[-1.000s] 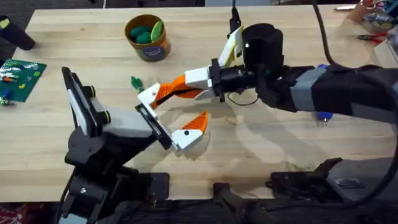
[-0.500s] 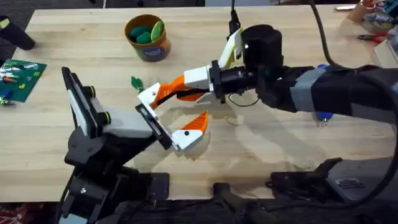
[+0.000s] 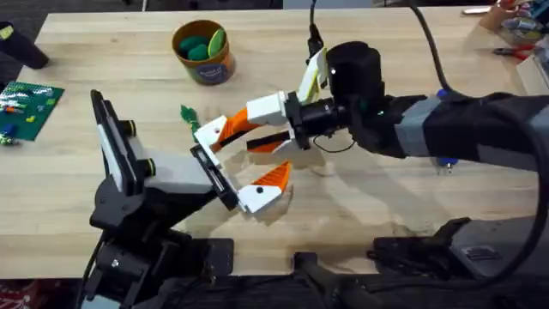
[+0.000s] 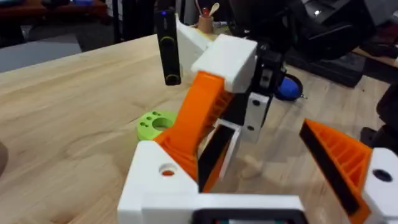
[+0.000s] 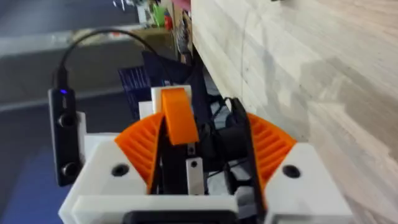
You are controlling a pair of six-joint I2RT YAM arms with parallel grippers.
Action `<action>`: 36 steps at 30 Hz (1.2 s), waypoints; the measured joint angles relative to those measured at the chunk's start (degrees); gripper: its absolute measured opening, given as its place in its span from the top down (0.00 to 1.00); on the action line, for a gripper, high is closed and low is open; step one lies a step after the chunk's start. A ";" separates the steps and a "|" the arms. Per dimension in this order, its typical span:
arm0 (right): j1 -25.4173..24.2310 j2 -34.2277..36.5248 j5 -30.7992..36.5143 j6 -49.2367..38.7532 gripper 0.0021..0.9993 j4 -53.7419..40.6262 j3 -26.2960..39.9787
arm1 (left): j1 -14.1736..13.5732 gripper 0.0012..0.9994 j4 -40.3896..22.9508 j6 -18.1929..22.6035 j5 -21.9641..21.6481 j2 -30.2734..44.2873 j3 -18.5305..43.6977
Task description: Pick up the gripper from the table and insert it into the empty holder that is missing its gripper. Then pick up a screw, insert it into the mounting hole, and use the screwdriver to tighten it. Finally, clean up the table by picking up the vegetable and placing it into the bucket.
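My right gripper (image 3: 236, 130) reaches in from the right, open around the orange gripper (image 5: 180, 115), which sits between its ribbed pads (image 5: 140, 149). The piece's tip rests at the white holder (image 3: 206, 133), the upper prong of my left gripper (image 3: 240, 156). The mounting hole (image 4: 166, 169) shows on the holder (image 4: 155, 183). My left gripper stands open, and its other prong carries an orange finger (image 3: 273, 174). A small green vegetable (image 3: 188, 114) lies on the table (image 3: 103, 69) just behind the holder. The bucket (image 3: 203, 53) stands at the back. The blue screwdriver (image 3: 444, 160) lies partly hidden under the right arm. The screw is out of view.
The bucket holds green vegetables. A green circuit board (image 3: 30, 101) lies at the table's left edge, with a black object (image 3: 21, 47) behind it. Tools and clutter (image 3: 515, 26) sit at the back right corner. Bare wood lies between the bucket and the left edge.
My right gripper has shifted slightly left and opened, so its lower finger now shows apart. The left arm moved a little to the right.
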 joint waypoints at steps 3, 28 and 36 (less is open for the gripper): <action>0.00 0.21 0.02 0.04 0.22 -0.05 -0.20 | 0.00 0.01 0.00 0.13 -0.04 0.00 0.00; -0.92 0.51 -4.44 -0.70 0.01 -0.47 -0.61 | -0.72 0.01 -0.06 1.30 3.65 0.00 0.00; -2.03 0.51 -7.38 -1.29 0.01 -0.45 -0.61 | -0.72 0.01 -0.15 1.32 4.54 0.00 0.00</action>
